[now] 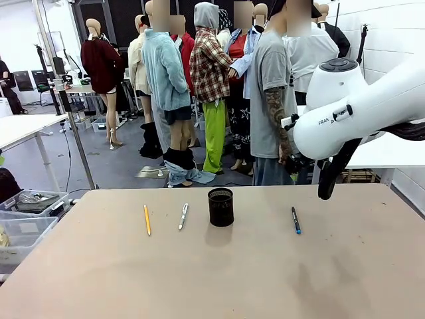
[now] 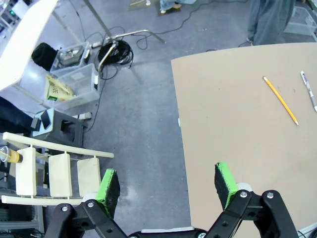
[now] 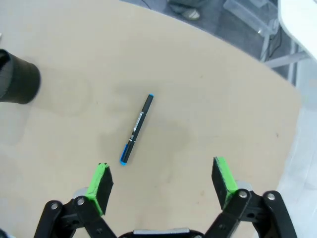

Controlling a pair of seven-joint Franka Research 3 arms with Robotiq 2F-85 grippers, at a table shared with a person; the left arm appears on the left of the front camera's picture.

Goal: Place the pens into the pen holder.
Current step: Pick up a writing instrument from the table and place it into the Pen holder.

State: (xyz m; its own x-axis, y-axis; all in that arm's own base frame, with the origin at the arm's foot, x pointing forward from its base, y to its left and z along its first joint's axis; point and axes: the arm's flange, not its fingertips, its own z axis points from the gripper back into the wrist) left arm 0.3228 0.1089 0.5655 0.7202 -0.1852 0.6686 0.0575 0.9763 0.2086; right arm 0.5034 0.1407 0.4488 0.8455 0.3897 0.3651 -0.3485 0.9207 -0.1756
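Three pens lie on the tan table around the black pen holder: a yellow pencil, a silver pen and a dark blue pen. In the right wrist view my right gripper hangs open above the table, with the blue pen lying just ahead of its green pads and the pen holder at the left edge. My left gripper is open over the table's left edge; the yellow pencil and silver pen lie far off it.
A person in a grey shirt stands at the far side of the table. Clear plastic bins sit on the floor beside the table's left edge, with cables and a white rack below. The white right arm hangs over the far right.
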